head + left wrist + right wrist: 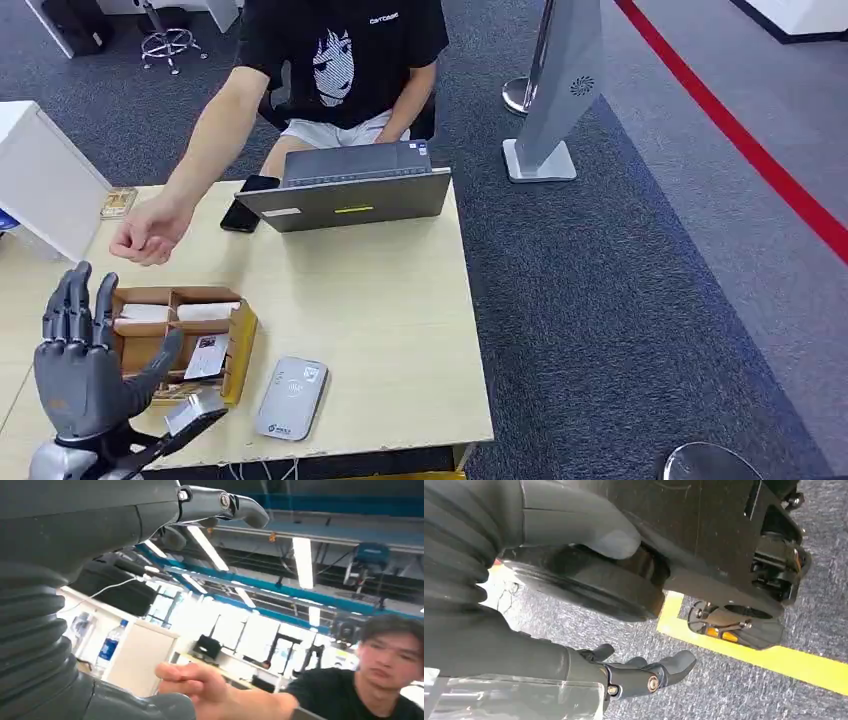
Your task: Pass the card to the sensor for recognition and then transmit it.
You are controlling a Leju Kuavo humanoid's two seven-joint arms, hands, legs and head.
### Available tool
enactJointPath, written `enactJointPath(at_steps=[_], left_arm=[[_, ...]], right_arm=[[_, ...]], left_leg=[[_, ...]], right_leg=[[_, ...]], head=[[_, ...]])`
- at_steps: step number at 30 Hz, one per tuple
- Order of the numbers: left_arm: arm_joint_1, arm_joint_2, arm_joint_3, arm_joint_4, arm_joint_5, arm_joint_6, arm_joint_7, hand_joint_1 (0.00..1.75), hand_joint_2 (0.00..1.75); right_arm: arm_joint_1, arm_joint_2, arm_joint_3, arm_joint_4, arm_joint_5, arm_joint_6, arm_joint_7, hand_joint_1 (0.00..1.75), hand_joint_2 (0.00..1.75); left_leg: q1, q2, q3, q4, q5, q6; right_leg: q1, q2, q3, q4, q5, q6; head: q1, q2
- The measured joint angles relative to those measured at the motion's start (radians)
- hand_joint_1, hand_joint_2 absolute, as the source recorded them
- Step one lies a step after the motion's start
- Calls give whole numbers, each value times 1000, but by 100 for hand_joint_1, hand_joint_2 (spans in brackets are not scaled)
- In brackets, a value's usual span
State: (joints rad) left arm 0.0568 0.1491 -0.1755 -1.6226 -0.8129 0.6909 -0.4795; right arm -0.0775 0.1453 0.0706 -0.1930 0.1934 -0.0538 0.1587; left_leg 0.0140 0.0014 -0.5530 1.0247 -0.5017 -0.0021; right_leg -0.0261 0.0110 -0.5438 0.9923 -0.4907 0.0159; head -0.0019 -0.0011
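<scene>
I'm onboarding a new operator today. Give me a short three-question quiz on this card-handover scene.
1. True or false: the left hand holds a card.
2. The grey card sensor lies on which side of the cardboard box: A) toward the laptop, B) toward the table's near edge, C) inside it?
3. Whose hand hovers above the table beyond the box?

Key:
1. False; its fingers are spread and it holds nothing.
2. B.
3. The seated person's.

The left hand (85, 365) hides part of the cardboard box (185, 330), and the sensor (291, 398) print is too small to read.
</scene>
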Motion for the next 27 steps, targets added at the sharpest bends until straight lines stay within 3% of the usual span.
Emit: enactJointPath(at_steps=[6, 15, 18, 27], left_arm=[[75, -27, 0, -76, -47, 0, 0, 0, 175], [105, -32, -27, -101, -109, -4, 13, 0, 175], [114, -16, -66, -101, -182, -6, 56, 0, 175], [134, 46, -141, -108, -198, -10, 117, 0, 175]], right_arm=[[1, 0, -13, 0, -2, 0, 0, 0, 175], [2, 0, -19, 0, -2, 0, 0, 0, 175], [2, 0, -21, 0, -2, 0, 0, 0, 175], [3, 0, -36, 2, -6, -1, 0, 0, 175]], left_leg=[[0, 0, 0, 0, 0, 0], [0, 0, 1, 0, 1, 0], [0, 0, 1, 0, 0, 0], [0, 0, 1, 0, 0, 0]], right_leg=[[0, 0, 0, 0, 0, 0], [0, -1, 1, 0, 0, 0], [0, -1, 0, 0, 0, 0], [0, -1, 0, 0, 0, 0]], head=[[0, 0], [0, 0], [0, 0], [0, 0]])
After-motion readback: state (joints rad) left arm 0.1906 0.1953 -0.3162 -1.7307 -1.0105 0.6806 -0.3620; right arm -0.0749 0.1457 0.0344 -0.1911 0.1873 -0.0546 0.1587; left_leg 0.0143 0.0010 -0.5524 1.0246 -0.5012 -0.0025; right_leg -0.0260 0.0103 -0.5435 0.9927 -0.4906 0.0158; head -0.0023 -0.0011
